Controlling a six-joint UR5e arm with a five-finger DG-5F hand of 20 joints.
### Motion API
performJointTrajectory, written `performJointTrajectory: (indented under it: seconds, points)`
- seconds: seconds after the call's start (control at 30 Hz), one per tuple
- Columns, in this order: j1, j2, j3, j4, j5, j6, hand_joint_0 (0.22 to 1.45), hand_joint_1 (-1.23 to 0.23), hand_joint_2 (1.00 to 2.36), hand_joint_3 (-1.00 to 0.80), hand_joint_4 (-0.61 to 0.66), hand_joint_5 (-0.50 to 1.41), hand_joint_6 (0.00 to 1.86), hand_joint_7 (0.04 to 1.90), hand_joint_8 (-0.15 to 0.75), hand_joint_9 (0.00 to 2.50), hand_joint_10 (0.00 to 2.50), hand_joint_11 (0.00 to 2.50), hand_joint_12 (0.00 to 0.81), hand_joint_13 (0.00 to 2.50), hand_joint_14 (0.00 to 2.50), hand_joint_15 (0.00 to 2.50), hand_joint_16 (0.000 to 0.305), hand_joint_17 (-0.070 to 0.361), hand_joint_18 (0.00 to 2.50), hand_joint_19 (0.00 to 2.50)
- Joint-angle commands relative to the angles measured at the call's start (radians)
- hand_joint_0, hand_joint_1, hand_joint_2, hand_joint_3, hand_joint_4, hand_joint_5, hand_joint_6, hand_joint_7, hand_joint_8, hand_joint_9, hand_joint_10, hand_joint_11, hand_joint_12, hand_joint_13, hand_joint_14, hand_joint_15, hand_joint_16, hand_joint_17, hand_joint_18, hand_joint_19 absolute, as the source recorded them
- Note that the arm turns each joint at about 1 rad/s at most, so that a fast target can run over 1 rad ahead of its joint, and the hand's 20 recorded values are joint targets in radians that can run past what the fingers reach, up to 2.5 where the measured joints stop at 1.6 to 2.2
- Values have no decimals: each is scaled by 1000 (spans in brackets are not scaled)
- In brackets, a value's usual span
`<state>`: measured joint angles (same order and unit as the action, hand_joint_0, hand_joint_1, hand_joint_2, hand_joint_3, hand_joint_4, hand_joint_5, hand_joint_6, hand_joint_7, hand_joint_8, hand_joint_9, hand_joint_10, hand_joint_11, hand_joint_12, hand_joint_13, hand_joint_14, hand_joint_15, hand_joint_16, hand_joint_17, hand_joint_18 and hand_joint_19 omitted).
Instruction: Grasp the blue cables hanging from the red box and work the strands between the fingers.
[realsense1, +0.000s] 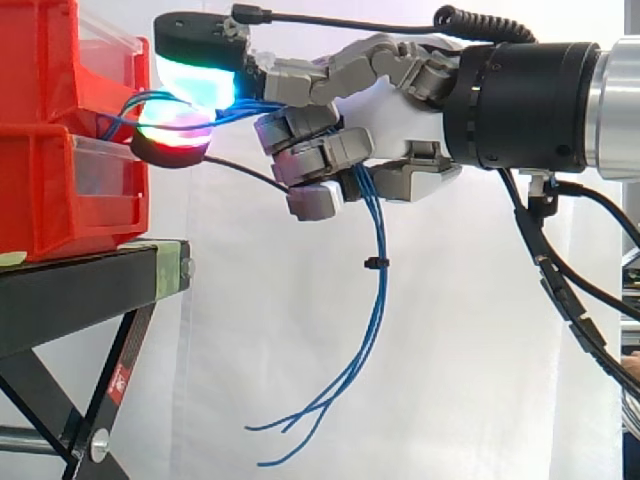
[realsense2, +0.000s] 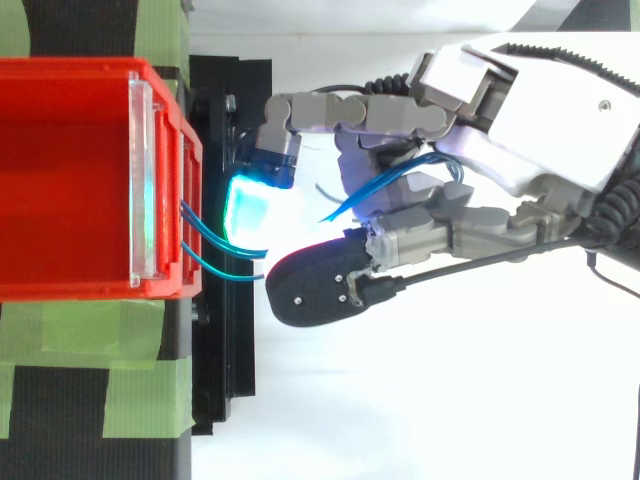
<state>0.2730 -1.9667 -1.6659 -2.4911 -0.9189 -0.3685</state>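
Side view, centre of frame: hand (realsense1: 395, 125) closed on the blue cables (realsense1: 378, 300), glowing fingertips (realsense1: 195, 80) pinching the strands just beside the front of the red box (realsense1: 40, 70), lower fingers curled round the same bundle further right. Strands out of the box at left of frame, level across between the pads, then through the curled fingers and down, loose ends splayed at lower centre. Small black tie (realsense1: 375, 263) on the hanging part, below the hand.

Judged as mid-step: grasp made, working of the strands in hand. To do it well: roll the pads gently against each other, slide along rather than pull, leave slack at the box to avoid dragging the bundle out. No hard tugs toward the right of frame.

Around: black stand (realsense1: 80, 290) under the box, green tape (realsense2: 70, 335) at lower left of the top view, white curtain (realsense1: 450, 400) behind. Close quarters at the box front, with some risk of bumping the pads against its lip. Tie a possible snag if drawn up into the fingers.
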Motion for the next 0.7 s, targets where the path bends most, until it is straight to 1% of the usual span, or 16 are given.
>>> performJointTrajectory:
  seconds: [0.0, 0.03, 0.1, 0.13, 0.2, 0.3, 0.37, 0.43, 0.47, 0.5, 0.57, 0.67]
  points:
    - [2, 0, 0, 0, 0, 0, 823, -652, 1007, -831, 211, 221, 449, 1327, 376, 674, 2500, 2465, 418, 998, 2500, 1322, 45, 102, 1373, 1281]
    - [2, 0, 0, 0, 0, 0, 829, -650, 1005, -890, 204, 188, 573, 1292, 376, 674, 2500, 2465, 418, 998, 2500, 1322, 45, 102, 1373, 1281]
    - [3, 0, 0, 0, 0, 0, 823, -669, 1001, -952, 190, 105, 843, 1219, 376, 674, 2500, 2465, 418, 998, 2500, 1322, 45, 102, 1373, 1281]
    - [3, 0, 0, 0, 0, 2, 821, -673, 1002, -952, 186, 100, 859, 1221, 376, 674, 2500, 2465, 418, 998, 2500, 1322, 45, 102, 1373, 1281]
    - [3, 0, 0, 0, 0, 2, 831, -715, 1000, -1000, 221, 4, 1113, 1128, 376, 674, 2500, 2465, 418, 998, 2500, 1322, 45, 102, 1373, 1281]
    - [3, -1, 0, -2, 0, 0, 864, -753, 1000, -1000, 229, -68, 1233, 1083, 376, 674, 2500, 2465, 418, 998, 2500, 1322, 45, 102, 1373, 1281]
    - [3, 0, 0, -2, 0, 2, 891, -769, 1000, -980, 234, -105, 1269, 1064, 376, 674, 2500, 2465, 418, 998, 2500, 1322, 45, 102, 1373, 1281]
    - [5, 0, 0, -2, 0, 2, 909, -779, 1002, -943, 217, -132, 1257, 1039, 376, 674, 2500, 2465, 418, 998, 2500, 1322, 45, 102, 1373, 1281]
    - [5, 0, 0, -2, 0, 2, 911, -777, 1002, -953, 219, -133, 1117, 1045, 376, 674, 2500, 2465, 418, 998, 2500, 1322, 45, 102, 1373, 1281]
    - [5, 0, 0, -2, 0, 2, 829, -735, 1000, -1000, 231, -108, 943, 1073, 376, 674, 2500, 2465, 418, 998, 2500, 1322, 45, 102, 1373, 1281]
    - [3, 0, 0, -2, 0, 2, 779, -699, 1000, -1000, 240, -105, 894, 1086, 376, 674, 2500, 2465, 418, 998, 2500, 1322, 45, 102, 1373, 1281]
    - [5, 0, 0, -2, 0, 0, 743, -664, 1000, -1000, 260, -90, 835, 1091, 376, 674, 2500, 2465, 418, 998, 2500, 1322, 45, 102, 1373, 1281]
